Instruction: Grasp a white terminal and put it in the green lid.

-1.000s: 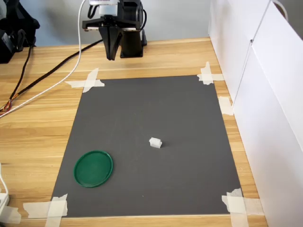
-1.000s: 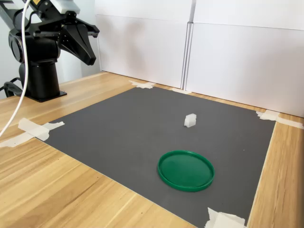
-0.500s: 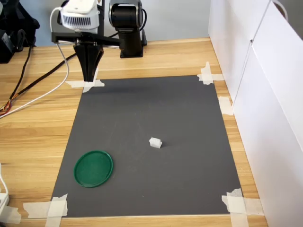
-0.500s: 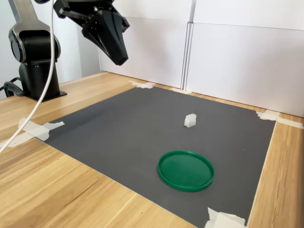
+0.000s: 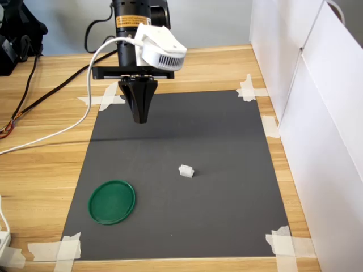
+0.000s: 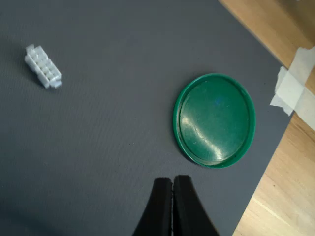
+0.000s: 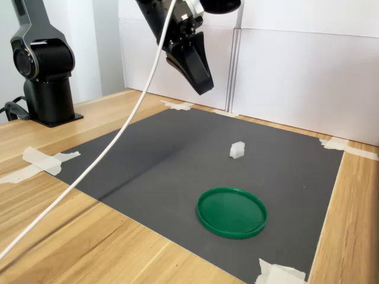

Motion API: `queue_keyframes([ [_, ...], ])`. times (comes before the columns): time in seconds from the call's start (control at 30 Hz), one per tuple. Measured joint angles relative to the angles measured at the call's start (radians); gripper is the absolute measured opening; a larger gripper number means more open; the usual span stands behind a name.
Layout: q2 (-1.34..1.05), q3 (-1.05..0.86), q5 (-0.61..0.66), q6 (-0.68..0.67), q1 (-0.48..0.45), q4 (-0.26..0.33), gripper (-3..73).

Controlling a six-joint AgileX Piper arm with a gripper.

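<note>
A small ribbed white terminal lay upper left in the wrist view, green lid centre-right, clenched empty gripper low.

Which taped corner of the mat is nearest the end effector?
The taped corner at the first exterior view's upper left, just beside the end effector; the others lie farther off.

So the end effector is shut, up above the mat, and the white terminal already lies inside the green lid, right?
Not quite: the white terminal lies on the mat, apart from the green lid, as the first exterior view shows. The end effector is indeed shut, above the mat.
</note>
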State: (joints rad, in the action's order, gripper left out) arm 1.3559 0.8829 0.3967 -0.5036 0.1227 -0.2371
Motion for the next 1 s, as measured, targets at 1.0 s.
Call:
queue_keyframes([
  [1.0,0.241,0.264,0.29,-0.198,0.115,0.212,-2.2],
])
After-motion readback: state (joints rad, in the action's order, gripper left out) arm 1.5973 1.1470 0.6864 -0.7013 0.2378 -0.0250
